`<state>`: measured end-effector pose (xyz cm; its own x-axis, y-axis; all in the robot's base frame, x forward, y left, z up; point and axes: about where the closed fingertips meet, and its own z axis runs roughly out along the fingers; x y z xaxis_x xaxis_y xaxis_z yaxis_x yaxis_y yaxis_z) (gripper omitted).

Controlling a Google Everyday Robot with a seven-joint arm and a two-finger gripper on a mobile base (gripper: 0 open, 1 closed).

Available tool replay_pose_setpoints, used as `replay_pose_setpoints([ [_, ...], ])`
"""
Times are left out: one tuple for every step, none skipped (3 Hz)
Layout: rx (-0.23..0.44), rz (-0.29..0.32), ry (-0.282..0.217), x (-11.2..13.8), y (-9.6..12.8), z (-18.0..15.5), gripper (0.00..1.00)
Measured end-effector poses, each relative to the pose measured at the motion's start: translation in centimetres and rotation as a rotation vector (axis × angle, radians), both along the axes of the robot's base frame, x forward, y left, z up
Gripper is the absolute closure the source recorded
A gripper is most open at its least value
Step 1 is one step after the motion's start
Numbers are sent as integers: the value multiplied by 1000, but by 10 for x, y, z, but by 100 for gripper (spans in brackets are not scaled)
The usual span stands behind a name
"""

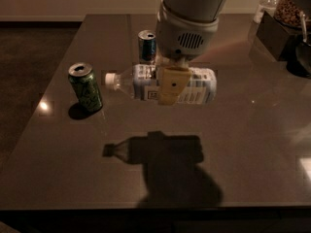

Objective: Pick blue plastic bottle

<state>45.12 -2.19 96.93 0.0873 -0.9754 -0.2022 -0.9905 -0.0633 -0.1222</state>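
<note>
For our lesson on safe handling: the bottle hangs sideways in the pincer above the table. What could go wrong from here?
1. The pincer holds the blue plastic bottle by its middle, lying level; it might slip or tip and drop onto the table.
2. Its cap end points toward the green can; a low swing that way could knock it over.

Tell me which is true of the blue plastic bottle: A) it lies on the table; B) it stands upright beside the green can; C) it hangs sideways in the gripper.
C: the gripper clamps the blue plastic bottle sideways, its shadow lying apart on the table below.
</note>
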Motion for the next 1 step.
replay_pose_setpoints([
  [13,-1,-20,3,3,3,100],
])
